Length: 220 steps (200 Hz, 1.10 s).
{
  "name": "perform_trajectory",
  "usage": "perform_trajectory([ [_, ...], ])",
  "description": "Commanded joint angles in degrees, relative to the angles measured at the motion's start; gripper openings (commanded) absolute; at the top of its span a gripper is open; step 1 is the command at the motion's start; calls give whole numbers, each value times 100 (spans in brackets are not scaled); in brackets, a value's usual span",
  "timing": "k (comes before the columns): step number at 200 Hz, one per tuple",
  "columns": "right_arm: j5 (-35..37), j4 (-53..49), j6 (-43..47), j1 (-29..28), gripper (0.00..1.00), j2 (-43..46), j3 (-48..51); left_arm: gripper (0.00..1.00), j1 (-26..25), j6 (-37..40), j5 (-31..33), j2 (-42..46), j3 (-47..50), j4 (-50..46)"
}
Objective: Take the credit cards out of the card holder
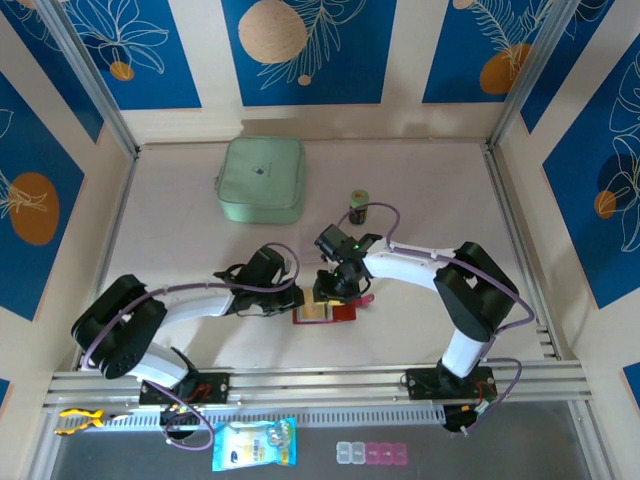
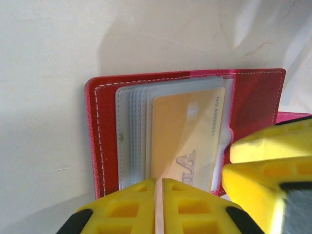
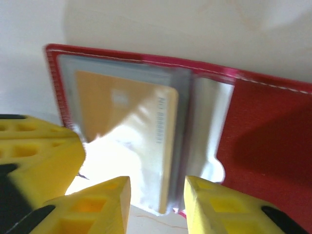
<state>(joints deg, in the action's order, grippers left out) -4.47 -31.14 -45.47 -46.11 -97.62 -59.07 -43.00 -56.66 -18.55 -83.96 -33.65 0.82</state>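
Card holder (image 2: 258,97) lies open and flat on the table (image 1: 430,190), near centre, between both grippers. Orange-tan credit card (image 2: 187,136) sits in its clear pocket. Left gripper (image 2: 158,187) is clenched at the holder's edge, a thin pale line between its jaws. Right gripper (image 3: 157,195) is released, jaws straddling the card end. Mint-green case (image 1: 262,180) lies at the back, left of centre.

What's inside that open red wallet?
In the card holder, one orange-tan credit card shows through the front of the stacked clear pockets; whatever the pockets behind it hold is covered.
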Motion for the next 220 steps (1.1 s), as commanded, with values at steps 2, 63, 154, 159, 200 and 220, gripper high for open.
perform_trajectory([
  [2,-368,303,-14,23,37,201,148,9,-51,93,108,47,-43,-166],
  [63,-528,513,-67,93,33,-51,229,4,-53,164,133,-23,-66,-321],
  [154,-191,236,47,111,34,-255,238,4,-51,192,132,-87,-116,-424],
  [159,-163,211,56,111,34,-248,238,4,-50,191,132,-85,-116,-433],
  [200,-43,71,131,111,35,-122,203,4,-51,191,147,-41,-130,-451],
  [220,34,-15,157,134,35,-39,168,4,-51,201,142,-33,-168,-494],
])
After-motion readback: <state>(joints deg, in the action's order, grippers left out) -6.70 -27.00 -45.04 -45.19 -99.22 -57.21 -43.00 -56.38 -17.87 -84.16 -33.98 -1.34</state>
